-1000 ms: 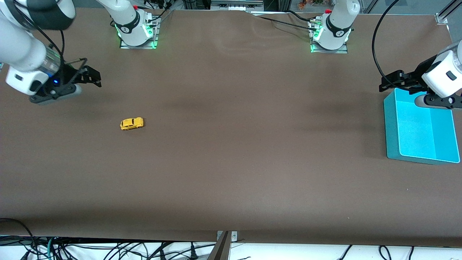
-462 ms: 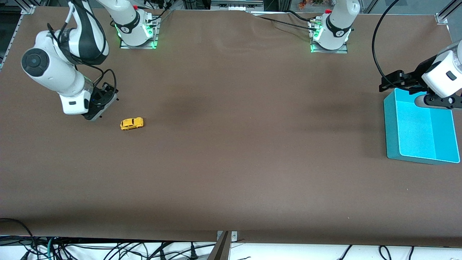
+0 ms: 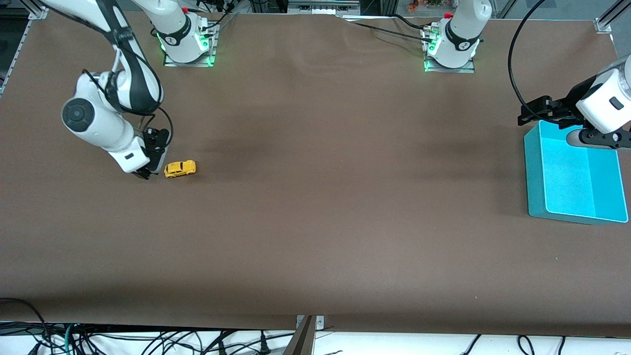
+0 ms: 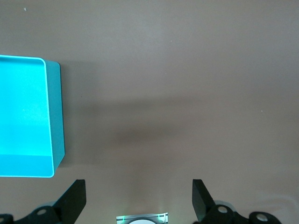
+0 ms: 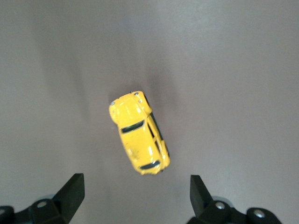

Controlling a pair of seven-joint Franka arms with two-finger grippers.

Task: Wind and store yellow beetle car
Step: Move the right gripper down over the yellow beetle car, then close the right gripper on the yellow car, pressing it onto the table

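The yellow beetle car (image 3: 180, 168) (image 5: 139, 139) stands on its wheels on the brown table, toward the right arm's end. My right gripper (image 3: 149, 170) (image 5: 136, 191) hangs low just beside the car, open, its two dark fingers spread wide with nothing between them; the car lies a short way off the fingertips. My left gripper (image 3: 533, 110) (image 4: 139, 198) is open too, hovering by the rim of the blue bin (image 3: 572, 172) (image 4: 28, 116) at the left arm's end of the table.
The blue bin holds nothing that I can see. Brown mat covers the table between car and bin. Both arm bases (image 3: 185, 42) (image 3: 451, 47) stand along the edge farthest from the front camera. Cables hang below the nearest edge.
My right arm has swung in from the table's end and dropped down toward the car, its gripper now right beside it. The car and the left arm have not moved.
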